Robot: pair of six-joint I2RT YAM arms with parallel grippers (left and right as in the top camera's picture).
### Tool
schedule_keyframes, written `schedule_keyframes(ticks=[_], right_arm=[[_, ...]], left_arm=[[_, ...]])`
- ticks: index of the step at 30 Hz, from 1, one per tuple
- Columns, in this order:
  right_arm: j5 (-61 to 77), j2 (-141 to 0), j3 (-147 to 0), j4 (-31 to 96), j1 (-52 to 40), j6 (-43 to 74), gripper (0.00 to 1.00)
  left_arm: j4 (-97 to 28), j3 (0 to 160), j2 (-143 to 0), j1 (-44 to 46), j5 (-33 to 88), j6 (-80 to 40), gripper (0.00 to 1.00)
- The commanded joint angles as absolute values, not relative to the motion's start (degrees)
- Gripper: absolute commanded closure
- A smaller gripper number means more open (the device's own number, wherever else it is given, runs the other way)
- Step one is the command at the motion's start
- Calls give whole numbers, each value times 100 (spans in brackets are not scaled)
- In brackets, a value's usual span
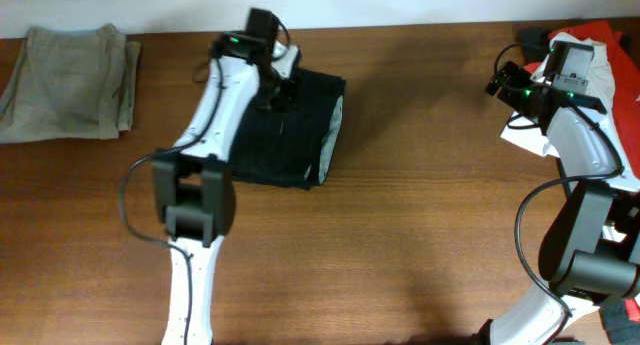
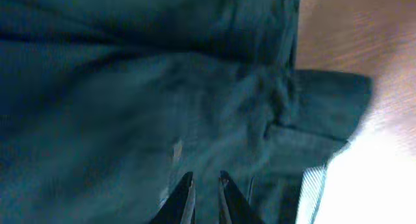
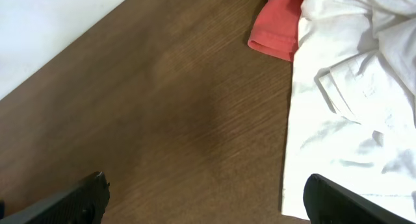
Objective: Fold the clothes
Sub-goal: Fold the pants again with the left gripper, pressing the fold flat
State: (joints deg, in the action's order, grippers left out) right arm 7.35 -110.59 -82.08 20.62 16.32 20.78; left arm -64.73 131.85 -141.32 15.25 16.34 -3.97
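Our left arm and right arm: white shells, black joints, looping black cables, green lights near each wrist; left gripper tapers black.

The place read as a robotics lab bench given over to laundry trials, not a home. A bare wooden worktop stood with its far edge against a plain white wall. A left arm and a right arm, trailing loose cables, rose from the near edge. Garments lay sorted: a folded khaki pile at the far left corner, a black piece by the far edge, and white and red clothes at the far right corner.
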Motion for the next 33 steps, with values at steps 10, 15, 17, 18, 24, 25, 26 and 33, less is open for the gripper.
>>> schedule_keyframes(ticks=[10,15,17,18,24,25,26,33], right_arm=[[705,-10986,-8267,2040,1651,2064,1],[705,-10986,-8267,2040,1651,2064,1],[707,-10986,-8267,2040,1651,2067,1],[707,-10986,-8267,2040,1651,2064,1],[705,-10986,-8267,2040,1651,2064,1],[705,-10986,-8267,2040,1651,2064,1],[705,-10986,-8267,2040,1651,2064,1],[705,-10986,-8267,2040,1651,2064,1]], left_arm=[[-5264,13305,-14846,2193,1979,-574,78],[-7032,14894,-13933,2158,1859,-576,51],[-8141,15032,-13852,2128,1094,-620,49],[-8567,15026,-13852,2078,1061,-620,49],[-9653,14553,-13887,1839,1109,-615,72],[-9598,14265,-13887,1872,1109,-615,87],[-9408,13782,-13887,1881,1111,-617,99],[-7314,11131,-13887,2115,2770,-617,100]])
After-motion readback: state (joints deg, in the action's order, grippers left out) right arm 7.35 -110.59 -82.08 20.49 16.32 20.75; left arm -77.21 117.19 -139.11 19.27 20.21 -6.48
